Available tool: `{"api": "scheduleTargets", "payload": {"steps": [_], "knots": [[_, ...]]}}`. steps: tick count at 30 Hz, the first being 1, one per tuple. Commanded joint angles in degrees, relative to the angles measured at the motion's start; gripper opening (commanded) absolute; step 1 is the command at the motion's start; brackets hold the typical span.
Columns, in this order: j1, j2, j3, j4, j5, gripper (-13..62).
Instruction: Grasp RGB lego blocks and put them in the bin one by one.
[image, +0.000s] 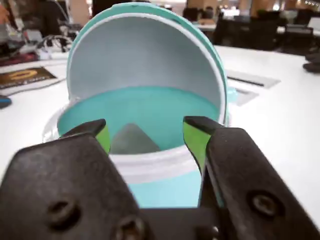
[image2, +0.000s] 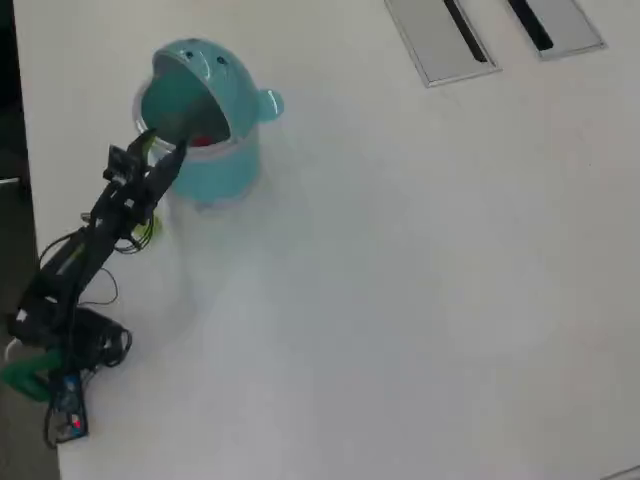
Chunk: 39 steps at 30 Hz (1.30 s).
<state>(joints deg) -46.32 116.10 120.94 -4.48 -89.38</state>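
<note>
Bin floor: hidden behind the bin's front rim in the wrist view.
Bin contents: a small red patch (image2: 203, 141) showed inside in the overhead view, too small to identify.
Gripper body: cut off by the wrist view's lower edge.
Background desks: blurred.
</note>
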Motion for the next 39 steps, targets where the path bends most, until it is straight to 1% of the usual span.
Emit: {"api": "scheduleTargets", "payload": {"steps": [1,10,12,20,32,39], "knots": [[0.09,4.92,0.35,-4.92,0.18,26.5],[-2.11,18.02,16.08,-3.87,0.18,26.5],[-2.55,19.34,19.51,-3.69,0.18,26.5],[-4.39,19.69,23.99,-4.39,0.0,26.7],[-9.93,19.42,36.74,-10.99,-0.26,26.6],[-11.78,18.46,39.99,-10.9,-0.35,26.5]]}}
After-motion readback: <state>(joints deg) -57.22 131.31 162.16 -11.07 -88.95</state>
